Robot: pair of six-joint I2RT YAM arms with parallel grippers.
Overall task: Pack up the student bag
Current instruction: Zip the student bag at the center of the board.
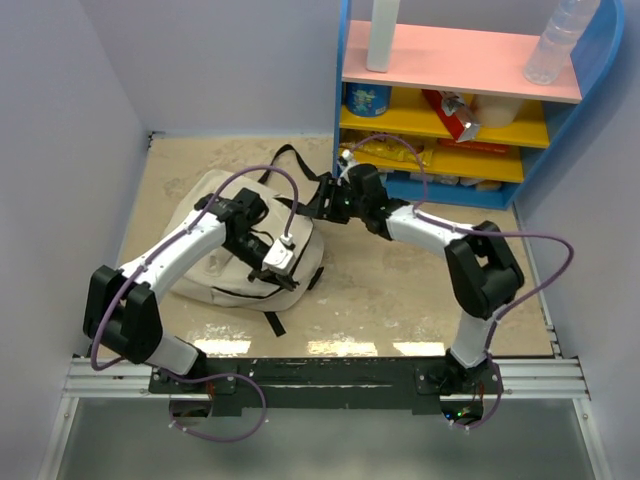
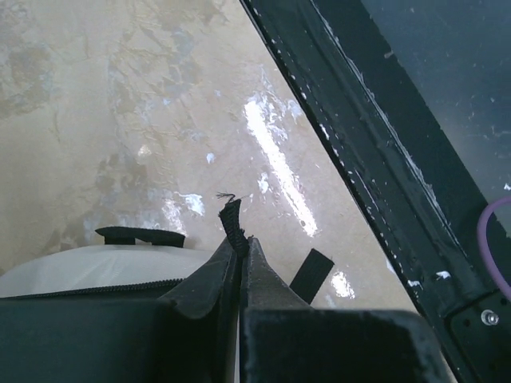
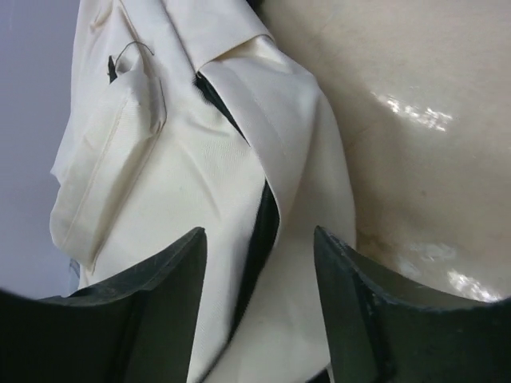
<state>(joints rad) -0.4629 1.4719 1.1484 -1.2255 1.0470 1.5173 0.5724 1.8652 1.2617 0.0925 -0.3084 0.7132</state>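
Student bag (image 1: 215, 280) lying flat, long axis unclear, left jaws clenched on black strap (image 2: 232, 223), right jaws released astride canvas

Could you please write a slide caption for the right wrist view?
Open right gripper above a cream fold of the student bag.

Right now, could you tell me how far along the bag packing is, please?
Done: nothing visibly packed. In hand: the left gripper is shut on a black strap at the student bag; the right gripper, open, faces its parted zipper slit. Left: probably widening the slit, loading, zipping shut.
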